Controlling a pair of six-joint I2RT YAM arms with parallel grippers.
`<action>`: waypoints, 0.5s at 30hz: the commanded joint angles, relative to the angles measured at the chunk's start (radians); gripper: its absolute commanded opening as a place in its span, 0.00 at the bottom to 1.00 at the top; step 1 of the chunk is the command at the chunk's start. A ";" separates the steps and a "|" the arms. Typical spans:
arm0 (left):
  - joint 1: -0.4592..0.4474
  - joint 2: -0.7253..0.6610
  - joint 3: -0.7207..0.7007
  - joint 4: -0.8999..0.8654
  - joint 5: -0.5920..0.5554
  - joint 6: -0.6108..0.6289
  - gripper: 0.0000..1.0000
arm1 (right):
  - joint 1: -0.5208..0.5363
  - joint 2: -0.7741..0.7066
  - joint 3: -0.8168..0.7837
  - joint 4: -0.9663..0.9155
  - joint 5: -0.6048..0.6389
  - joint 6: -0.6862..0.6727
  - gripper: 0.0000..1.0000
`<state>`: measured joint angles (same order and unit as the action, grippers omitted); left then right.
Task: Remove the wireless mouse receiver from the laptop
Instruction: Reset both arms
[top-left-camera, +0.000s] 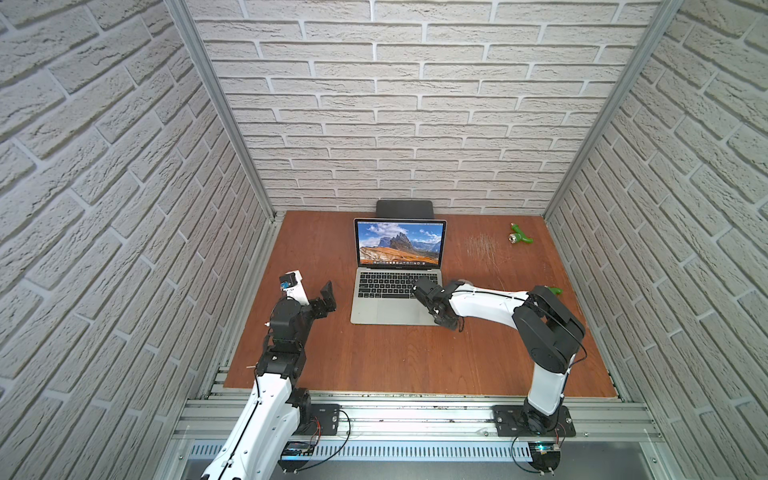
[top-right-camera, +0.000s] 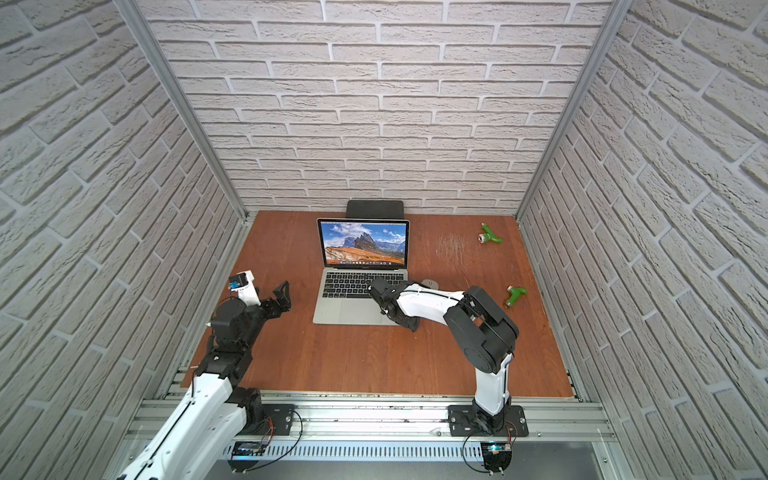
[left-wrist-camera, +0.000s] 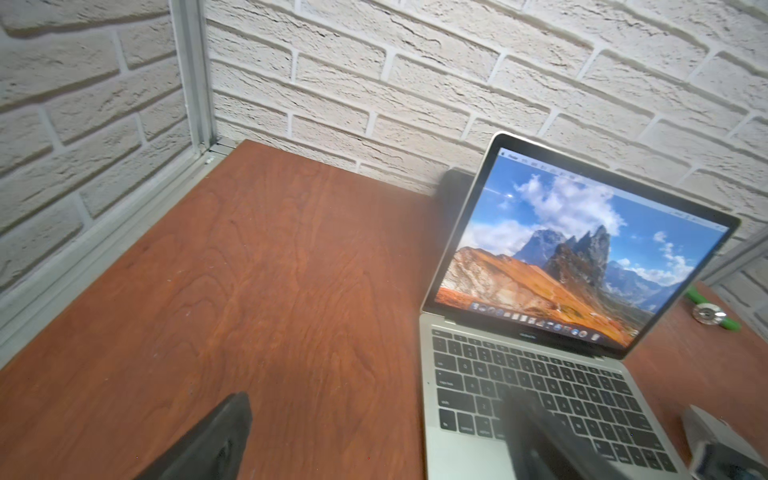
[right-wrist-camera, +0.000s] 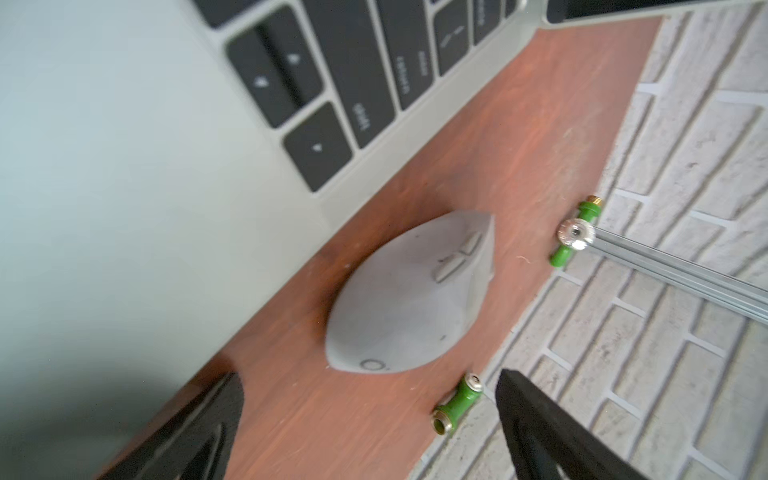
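The silver laptop (top-left-camera: 388, 309) (top-right-camera: 353, 309) stands open mid-table, showing a mountain wallpaper (left-wrist-camera: 582, 249). No wireless mouse receiver shows in any view. My right gripper (top-left-camera: 444, 318) (top-right-camera: 405, 320) hangs over the laptop's front right corner. In the right wrist view it (right-wrist-camera: 370, 415) is open, its fingers spread wide with the light-grey mouse in view between them. That view also takes in the palm rest (right-wrist-camera: 124, 166) and the arrow keys. My left gripper (top-left-camera: 328, 297) (top-right-camera: 282, 297) hovers open, left of the laptop. In the left wrist view it (left-wrist-camera: 374, 415) holds nothing.
A light-grey mouse (right-wrist-camera: 411, 299) (top-right-camera: 430, 284) lies right of the laptop, under my right arm. Two green fittings (top-left-camera: 519, 235) (top-right-camera: 515, 295) lie toward the right wall. A dark pad (top-left-camera: 405, 208) leans against the back wall behind the screen.
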<state>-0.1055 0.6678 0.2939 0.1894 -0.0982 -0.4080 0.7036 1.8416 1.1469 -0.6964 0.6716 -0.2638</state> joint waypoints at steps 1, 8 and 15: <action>0.008 0.046 0.029 0.087 -0.201 0.132 0.98 | -0.068 -0.163 -0.033 0.043 -0.143 0.071 0.97; 0.027 0.401 0.024 0.363 -0.432 0.393 0.98 | -0.411 -0.614 -0.519 0.865 -0.383 0.130 0.99; 0.173 0.573 -0.062 0.644 -0.150 0.355 0.98 | -0.626 -0.522 -0.702 1.247 -0.464 0.219 1.00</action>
<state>0.0345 1.2217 0.2440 0.6445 -0.3565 -0.0757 0.1204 1.3045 0.5133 0.2493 0.3000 -0.1085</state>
